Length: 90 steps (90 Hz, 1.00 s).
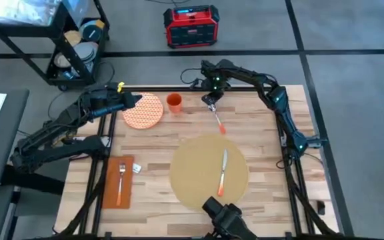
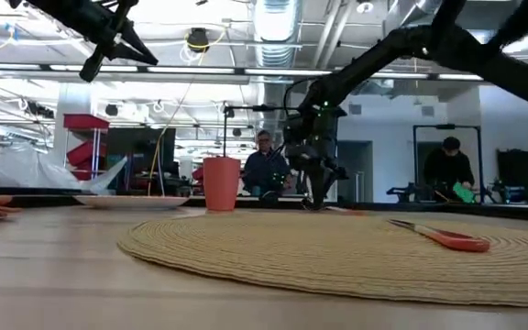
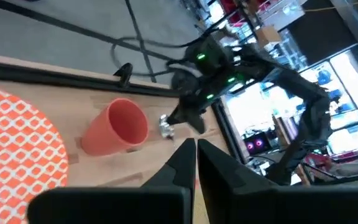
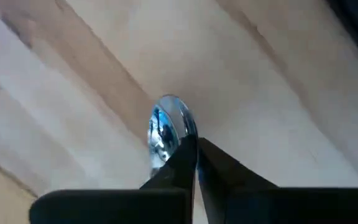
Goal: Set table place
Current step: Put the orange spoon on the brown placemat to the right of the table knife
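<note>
A: Why does the right gripper (image 1: 211, 101) sit near the far edge of the light wood plank table (image 1: 272, 167)?

B: It's over the bowl of the shiny metal spoon with the orange handle (image 1: 217, 121). In the right wrist view its fingers are pressed together just at the bowl; whether they touch or pinch it, I can't tell.

A: And the place?

B: The large round tan woven placemat (image 1: 195, 167) lies toward the near edge, with the orange-handled knife (image 1: 223, 171) on it. The spoon lies just beyond its far rim, probably due beside the knife.

A: The left gripper (image 1: 131, 100)?

B: Fingers together, empty, over the orange-and-white patterned round plate (image 1: 143, 111), beside the orange plastic cup (image 1: 174, 102).
</note>
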### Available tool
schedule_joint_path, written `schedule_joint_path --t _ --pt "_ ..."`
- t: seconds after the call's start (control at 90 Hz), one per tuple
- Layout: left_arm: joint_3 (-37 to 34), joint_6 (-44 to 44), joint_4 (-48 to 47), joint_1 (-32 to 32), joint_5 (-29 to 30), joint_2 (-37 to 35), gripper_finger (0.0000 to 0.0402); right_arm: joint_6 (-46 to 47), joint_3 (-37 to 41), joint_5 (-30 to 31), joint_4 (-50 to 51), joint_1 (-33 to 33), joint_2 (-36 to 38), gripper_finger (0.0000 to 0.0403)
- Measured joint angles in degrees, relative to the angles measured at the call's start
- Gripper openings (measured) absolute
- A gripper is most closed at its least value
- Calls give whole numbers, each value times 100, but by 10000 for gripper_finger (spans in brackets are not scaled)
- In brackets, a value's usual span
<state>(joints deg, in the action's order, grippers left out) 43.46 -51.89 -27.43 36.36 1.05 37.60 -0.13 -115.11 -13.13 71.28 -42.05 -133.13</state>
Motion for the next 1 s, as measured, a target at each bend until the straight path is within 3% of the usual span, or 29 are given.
schedule_joint_path --t 0.1,0.267,0.511,0.789,1.0 --pt "0 -134 -250 0 24 0 0 143 89 1 413 -46 490 1" --pt "-68 -108 -303 0 44 1 0 403 719 33 286 -74 1502 1" --pt "-68 -89 -269 0 49 0 0 1509 3008 16 -421 115 3247 0" --pt "-66 -134 -277 0 47 157 0 4388 6139 -172 -2393 1555 5794 0" --pt "-66 -210 -209 -4 44 441 0 6051 7307 101 -3204 2766 6748 0"
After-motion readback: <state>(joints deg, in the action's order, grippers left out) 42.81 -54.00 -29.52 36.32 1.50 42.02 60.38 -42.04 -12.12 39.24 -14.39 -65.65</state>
